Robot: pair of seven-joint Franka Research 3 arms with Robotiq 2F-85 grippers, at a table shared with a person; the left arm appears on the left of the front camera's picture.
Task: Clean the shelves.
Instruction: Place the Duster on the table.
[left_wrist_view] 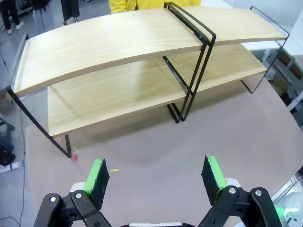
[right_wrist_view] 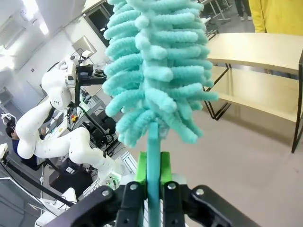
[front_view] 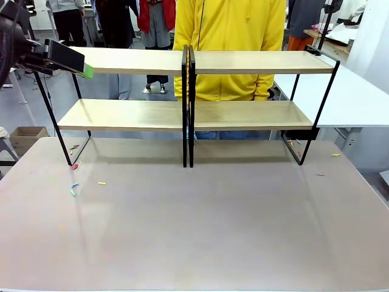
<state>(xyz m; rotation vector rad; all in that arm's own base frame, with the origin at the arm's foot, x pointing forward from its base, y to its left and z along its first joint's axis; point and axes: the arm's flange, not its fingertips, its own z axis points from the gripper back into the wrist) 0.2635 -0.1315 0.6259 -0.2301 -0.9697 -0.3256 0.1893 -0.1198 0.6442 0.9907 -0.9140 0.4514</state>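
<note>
Light wooden boards in thin black frames make up the shelves (front_view: 188,112), which stand across the far half of the table (front_view: 200,231) with nothing on either tier. We hold our left gripper (left_wrist_view: 156,177) spread wide above the table, near the shelves' left end. Our right gripper (right_wrist_view: 152,171) is clenched on a teal duster (right_wrist_view: 154,71), well apart from the shelves.

Grey floor (front_view: 115,91) stretches away at upper left, people standing back there. A white table (front_view: 352,97) sits at right, a cardboard box (front_view: 24,139) low at left, bright ceiling lights (right_wrist_view: 33,9) overhead.
</note>
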